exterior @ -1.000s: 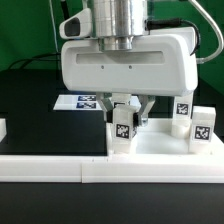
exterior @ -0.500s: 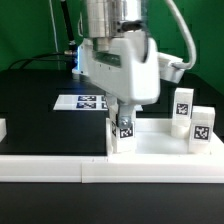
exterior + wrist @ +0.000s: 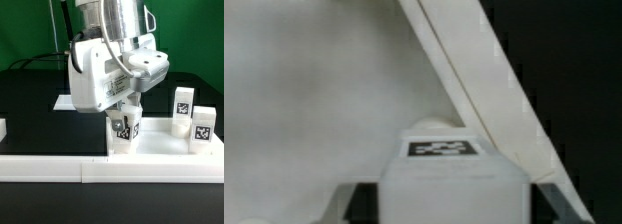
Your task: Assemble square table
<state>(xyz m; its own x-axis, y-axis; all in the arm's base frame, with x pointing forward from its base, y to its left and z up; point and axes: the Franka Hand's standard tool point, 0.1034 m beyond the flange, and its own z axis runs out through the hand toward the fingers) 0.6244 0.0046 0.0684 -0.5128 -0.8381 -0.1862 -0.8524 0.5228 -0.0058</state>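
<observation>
The square table's white slab (image 3: 160,146) lies flat against the low border wall, and its raised rim (image 3: 473,80) runs past the gripper in the wrist view. My gripper (image 3: 124,116) is shut on a white tagged leg (image 3: 123,132) that stands upright at the slab's corner on the exterior view's left. In the wrist view this leg (image 3: 446,175) fills the gap of the gripper (image 3: 452,208), with dark fingers (image 3: 359,206) on both sides. Two more tagged legs (image 3: 183,108) (image 3: 201,126) stand upright on the exterior view's right.
The long low white border wall (image 3: 55,166) runs along the front. The marker board (image 3: 72,102) lies on the black table behind the gripper. A small white piece (image 3: 2,128) shows at the left edge of the exterior view.
The gripper has turned about its upright axis with the leg in its grip. Its broad body now faces sideways. The leg stays at the same corner.
</observation>
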